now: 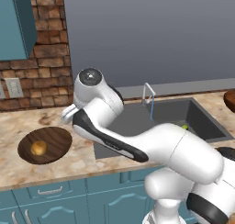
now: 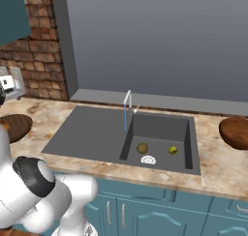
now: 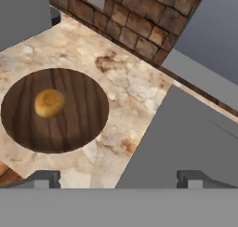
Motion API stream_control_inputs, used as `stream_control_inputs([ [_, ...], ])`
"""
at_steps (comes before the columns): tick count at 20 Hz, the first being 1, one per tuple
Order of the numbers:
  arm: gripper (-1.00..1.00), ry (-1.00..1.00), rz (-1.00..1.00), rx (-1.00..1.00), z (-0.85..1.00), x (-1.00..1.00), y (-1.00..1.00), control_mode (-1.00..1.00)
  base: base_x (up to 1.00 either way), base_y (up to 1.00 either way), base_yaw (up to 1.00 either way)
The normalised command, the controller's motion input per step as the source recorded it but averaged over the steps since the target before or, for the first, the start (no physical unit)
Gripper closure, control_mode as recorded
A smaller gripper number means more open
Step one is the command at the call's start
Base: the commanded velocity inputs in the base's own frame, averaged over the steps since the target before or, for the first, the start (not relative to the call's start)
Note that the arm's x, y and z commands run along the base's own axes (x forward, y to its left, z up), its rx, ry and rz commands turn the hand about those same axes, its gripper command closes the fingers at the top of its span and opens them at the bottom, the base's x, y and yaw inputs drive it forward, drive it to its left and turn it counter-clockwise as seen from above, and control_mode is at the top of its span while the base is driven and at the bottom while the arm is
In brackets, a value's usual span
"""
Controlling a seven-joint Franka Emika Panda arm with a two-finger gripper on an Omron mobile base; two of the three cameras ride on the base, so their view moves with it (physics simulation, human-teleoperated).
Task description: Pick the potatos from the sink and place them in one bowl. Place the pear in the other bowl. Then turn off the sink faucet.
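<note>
Fingers (image 3: 118,177) released and empty above dark bowl (image 3: 69,128) holding golden potato (image 3: 49,103) at nine o'clock; risk of grabbing pear (image 2: 173,150) instead of olive potato (image 2: 142,148), similar in sink well (image 2: 160,128).

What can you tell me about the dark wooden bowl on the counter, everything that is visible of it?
The dark wooden bowl is wide, shallow and round, with dark brown wood grain running across it. It sits flat and upright on the speckled beige counter, to the left of the grey sink, near the brick wall. One golden potato lies inside it, a little off centre. Nothing else touches it; the open gripper hangs above the counter beside it.
</note>
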Motion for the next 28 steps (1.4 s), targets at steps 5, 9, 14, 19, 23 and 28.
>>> stream_control_inputs([
  [5,-1.0,0.02,0.01,0.09,0.37,-0.45,-0.42,-1.0,0.0,0.0,0.0],
  [9,-1.0,0.01,0.0,0.07,0.32,-0.41,-0.44,-1.0,0.0,0.0,0.0],
  [14,-1.0,0.03,-0.01,0.03,0.28,-0.36,-0.5,-1.0,0.0,0.0,0.0],
  [19,-1.0,0.03,-0.09,0.0,0.28,-0.25,-0.66,-1.0,0.0,0.0,0.0],
  [23,-1.0,0.02,-0.12,0.0,0.27,-0.24,-0.67,-1.0,0.0,0.0,0.0],
  [28,-1.0,0.0,-0.14,0.0,0.19,-0.17,-0.6,-1.0,0.0,0.0,0.0],
])
